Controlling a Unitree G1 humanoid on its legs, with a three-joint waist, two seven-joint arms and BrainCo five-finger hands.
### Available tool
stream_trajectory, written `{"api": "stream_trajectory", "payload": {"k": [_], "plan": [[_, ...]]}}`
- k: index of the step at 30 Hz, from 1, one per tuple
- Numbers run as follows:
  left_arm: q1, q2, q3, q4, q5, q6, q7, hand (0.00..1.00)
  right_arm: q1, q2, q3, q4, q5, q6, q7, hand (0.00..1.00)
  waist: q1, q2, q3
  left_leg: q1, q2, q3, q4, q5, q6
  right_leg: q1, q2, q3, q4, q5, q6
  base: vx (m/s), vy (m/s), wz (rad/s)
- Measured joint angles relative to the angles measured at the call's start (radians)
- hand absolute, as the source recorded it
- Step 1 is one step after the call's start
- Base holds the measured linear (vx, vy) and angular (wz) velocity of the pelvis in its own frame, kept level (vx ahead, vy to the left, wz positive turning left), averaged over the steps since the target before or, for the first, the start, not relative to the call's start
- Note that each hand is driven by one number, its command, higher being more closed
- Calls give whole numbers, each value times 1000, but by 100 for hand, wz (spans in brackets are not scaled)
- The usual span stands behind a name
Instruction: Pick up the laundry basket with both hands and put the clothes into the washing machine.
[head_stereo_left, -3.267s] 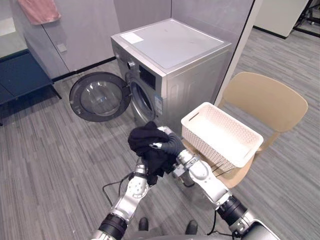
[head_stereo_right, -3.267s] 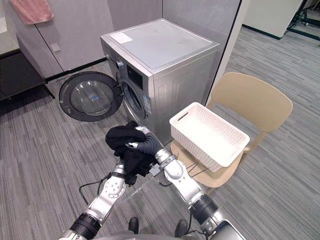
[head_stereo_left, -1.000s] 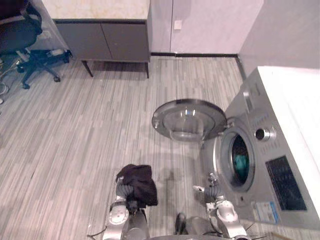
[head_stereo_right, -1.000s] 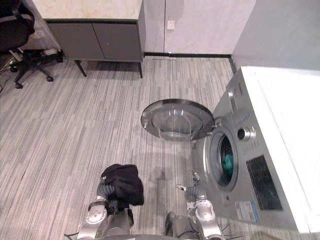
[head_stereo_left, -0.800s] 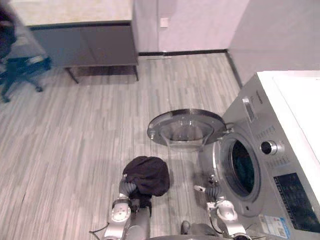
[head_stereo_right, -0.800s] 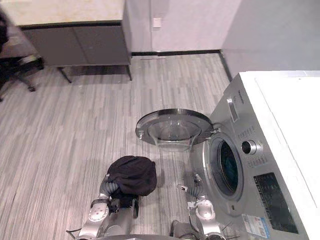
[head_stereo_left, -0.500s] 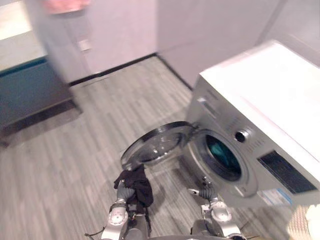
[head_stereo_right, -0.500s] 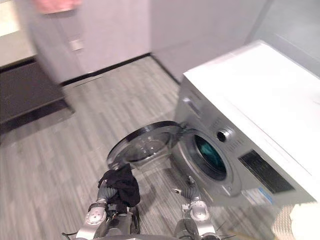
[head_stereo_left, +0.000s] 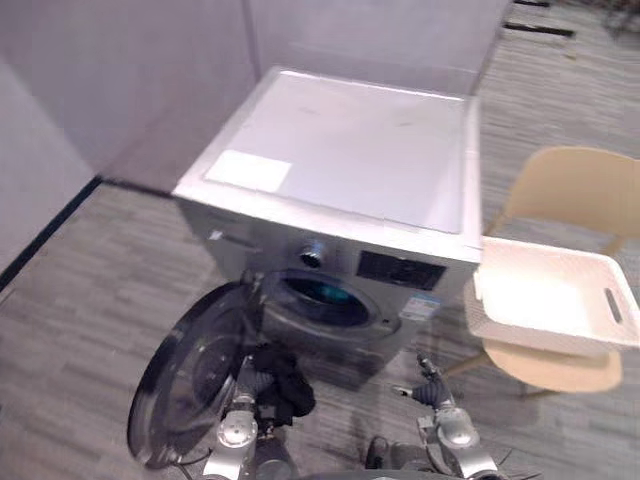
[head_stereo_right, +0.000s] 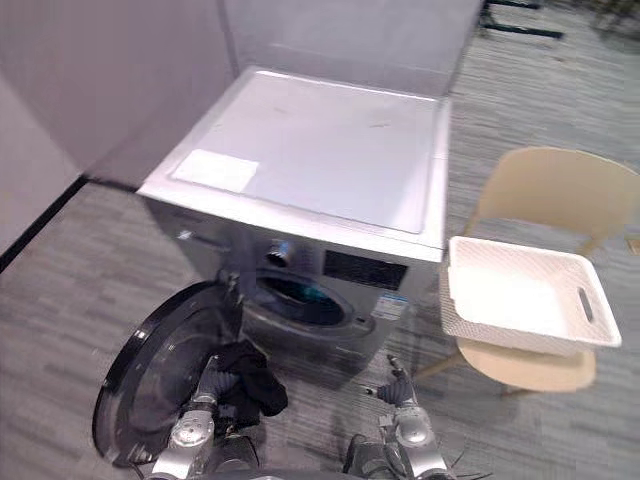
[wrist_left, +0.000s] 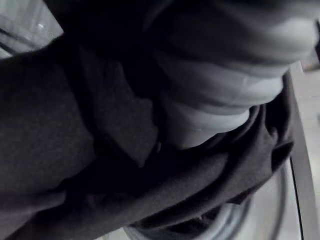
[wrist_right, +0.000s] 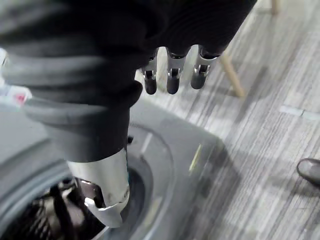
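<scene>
A black garment (head_stereo_left: 285, 385) hangs bunched in my left hand (head_stereo_right: 213, 386), which is shut on it, low in front of the washing machine (head_stereo_left: 350, 170). The same dark cloth (wrist_left: 60, 150) lies right against the left wrist view. The machine's round door (head_stereo_left: 190, 375) stands swung open, and the garment hangs between the door and the drum opening (head_stereo_left: 325, 297), where something teal shows inside. My right hand (head_stereo_left: 427, 386) is held low to the right of the opening, open and holding nothing; its fingers (wrist_right: 172, 75) hang relaxed. The white laundry basket (head_stereo_right: 510, 335) rests on a chair, no clothes visible in it.
The beige chair (head_stereo_left: 570, 185) under the basket stands close to the machine's right side. Grey walls stand behind the machine and to its left. Striped grey floor (head_stereo_left: 90, 290) lies open to the left of the door.
The camera has swung, so the machine now shows front-on with basket and chair at right. My left hand still holds the black garment, now next to the open door. The right hand stays open.
</scene>
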Motion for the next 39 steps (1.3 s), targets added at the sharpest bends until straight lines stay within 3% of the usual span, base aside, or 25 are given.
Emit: {"api": "stream_trajectory", "payload": {"k": [1, 2, 3, 5, 7, 10, 12, 17, 22, 27, 36, 39], "plan": [[-1, -1, -2, -1, 0, 0, 0, 100, 1, 0, -7, 2, 0, 0, -1, 0, 0, 4, 0, 2, -24, -31, -52, -4, -7, -4, 1, 16, 5, 0, 0, 134, 136, -122], [-6, -9, -3, -5, -1, -1, 0, 100, 5, -4, -9, 1, -1, 0, -15, 0, -3, 20, -1, 9, -61, -83, -208, 29, -19, -18, 16, 52, 23, -3, 6, 113, 152, -88], [-10, -13, -4, -6, -6, -2, 1, 100, 7, -8, -9, 0, -1, 0, -17, 0, -5, 44, -5, 10, -65, -87, -251, 62, -13, -25, 29, 63, 35, -10, 18, 133, 182, -89], [-40, -5, -14, -5, -16, -1, 1, 100, 17, 4, -12, 1, -1, 4, -16, 0, -9, 15, -4, 4, -78, -54, -241, 31, -2, -79, 8, 104, 96, -37, 51, 74, 113, -43], [-62, -6, -14, -9, -19, -1, 2, 100, 17, 10, -10, 1, 0, 3, -16, 0, -13, 7, 2, -18, -89, -28, -218, 12, 17, -124, -9, 126, 149, -57, 62, -14, 96, -23], [-79, 5, -11, -66, -41, -1, 9, 100, -16, 8, -8, 1, 1, 4, -17, 0, -11, 8, 41, -82, -82, 16, -85, -66, 32, -226, -17, 185, 297, -118, 80, -85, 110, -43], [-125, 20, -10, -112, -77, -1, 37, 100, -80, 3, -6, -1, 22, 5, -20, 0, -22, 5, 91, -190, -66, 36, 66, -132, 46, -358, -17, 223, 455, -170, 91, -171, 51, -35], [-315, 36, 2, -173, -119, -1, 125, 100, -177, 4, 27, -102, 51, 17, -51, 0, -34, 0, 199, -391, -19, 67, 294, -210, 67, -597, -6, 276, 671, -202, 100, -172, 46, -35], [-533, 44, 54, -278, -116, -2, 228, 100, -217, 31, 33, -325, 79, 14, -70, 0, -34, -10, 241, -613, 47, 57, 514, -275, 77, -837, 11, 265, 872, -233, 90, -153, 21, -25], [-694, 65, 131, -327, -82, 1, 326, 100, -201, 85, 36, -531, 89, -24, -89, 0, -37, -23, 253, -823, 84, 12, 683, -311, 71, -1041, 17, 244, 1038, -267, 78, -121, -69, -4], [-1037, 295, 163, -326, 34, 85, 439, 100, -111, 122, 55, -759, 100, -95, -79, 0, -43, -57, 273, -1107, 118, -70, 862, -318, 62, -1301, 27, 215, 1215, -289, 56, -70, -89, 1], [-1186, 377, 161, -297, 43, 109, 466, 100, -90, 124, 53, -809, 101, -115, -63, 0, -48, -81, 287, -1179, 126, -83, 896, -318, 62, -1367, 30, 210, 1245, -289, 55, -20, -40, -3]]}}
